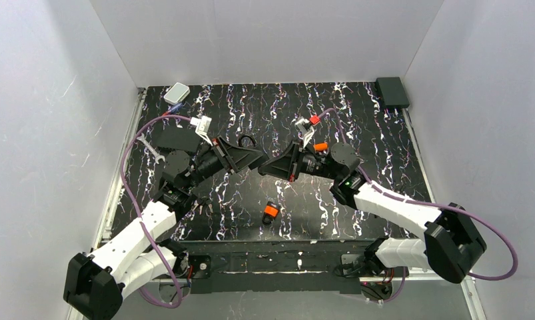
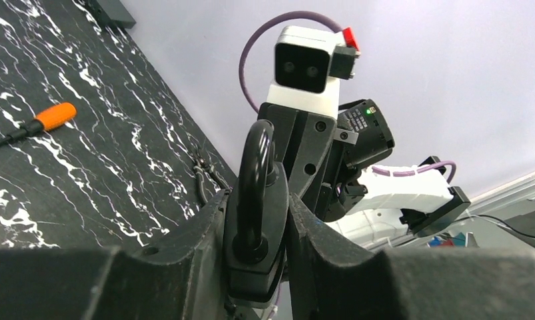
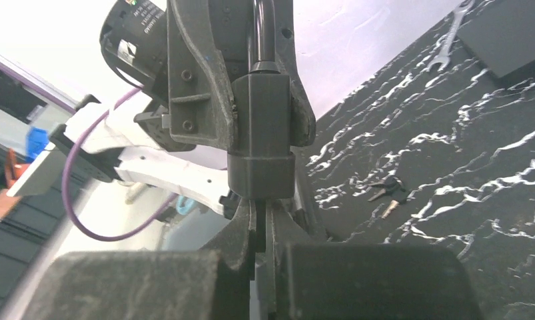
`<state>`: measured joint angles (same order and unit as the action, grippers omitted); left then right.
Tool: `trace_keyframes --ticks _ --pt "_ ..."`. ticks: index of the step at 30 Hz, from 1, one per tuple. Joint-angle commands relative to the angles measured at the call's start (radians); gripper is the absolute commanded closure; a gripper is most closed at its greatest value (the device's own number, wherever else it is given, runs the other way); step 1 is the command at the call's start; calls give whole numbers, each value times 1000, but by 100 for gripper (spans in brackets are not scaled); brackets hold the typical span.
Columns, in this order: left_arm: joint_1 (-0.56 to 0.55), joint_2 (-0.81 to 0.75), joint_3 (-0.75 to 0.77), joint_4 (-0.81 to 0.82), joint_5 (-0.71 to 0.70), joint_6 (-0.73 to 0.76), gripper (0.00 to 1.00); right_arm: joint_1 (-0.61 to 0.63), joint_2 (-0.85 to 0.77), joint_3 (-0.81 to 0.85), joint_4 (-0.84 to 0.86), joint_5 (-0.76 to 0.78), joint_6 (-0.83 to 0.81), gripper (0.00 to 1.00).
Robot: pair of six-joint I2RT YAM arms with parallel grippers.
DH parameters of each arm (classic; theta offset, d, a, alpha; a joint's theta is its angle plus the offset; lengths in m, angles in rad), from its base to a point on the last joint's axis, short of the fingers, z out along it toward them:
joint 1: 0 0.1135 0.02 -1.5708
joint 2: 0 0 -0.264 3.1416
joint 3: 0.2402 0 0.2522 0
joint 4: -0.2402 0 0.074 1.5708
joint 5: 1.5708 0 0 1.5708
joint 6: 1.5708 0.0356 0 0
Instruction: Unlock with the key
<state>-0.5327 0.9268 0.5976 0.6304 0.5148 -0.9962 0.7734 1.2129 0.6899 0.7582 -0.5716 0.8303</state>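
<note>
Both arms meet above the middle of the mat. A black padlock [image 2: 254, 220] with a black shackle sits between the fingers of my left gripper [image 2: 256, 233], which press on both sides of its body. In the right wrist view the padlock [image 3: 261, 127] hangs straight ahead. My right gripper [image 3: 260, 223] is shut on the thin black head of the key [image 3: 260, 215], just under the padlock's bottom face. The blade is hidden. From above, the left gripper [image 1: 256, 159] and the right gripper [image 1: 270, 165] are tip to tip.
A small orange padlock [image 1: 270, 212] lies near the front of the mat. An orange-handled screwdriver [image 1: 320, 146] lies behind the right arm. Spare keys [image 3: 388, 193] and a wrench [image 3: 451, 33] lie on the left side. A white box [image 1: 176, 93] and a black box [image 1: 392, 92] sit at the back corners.
</note>
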Motion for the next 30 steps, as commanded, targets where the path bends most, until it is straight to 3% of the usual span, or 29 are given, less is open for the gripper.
trace_keyframes --ticks 1,10,19,30 --pt "-35 -18 37 34 92 41 100 -3 63 49 344 52 180 99" --pt "-35 -45 101 122 228 30 100 -19 213 120 749 36 512 99" --pt "-36 -39 96 354 292 -106 100 -37 322 230 1025 66 730 99" --pt "-38 45 176 548 478 -161 100 -37 340 345 1029 28 804 99"
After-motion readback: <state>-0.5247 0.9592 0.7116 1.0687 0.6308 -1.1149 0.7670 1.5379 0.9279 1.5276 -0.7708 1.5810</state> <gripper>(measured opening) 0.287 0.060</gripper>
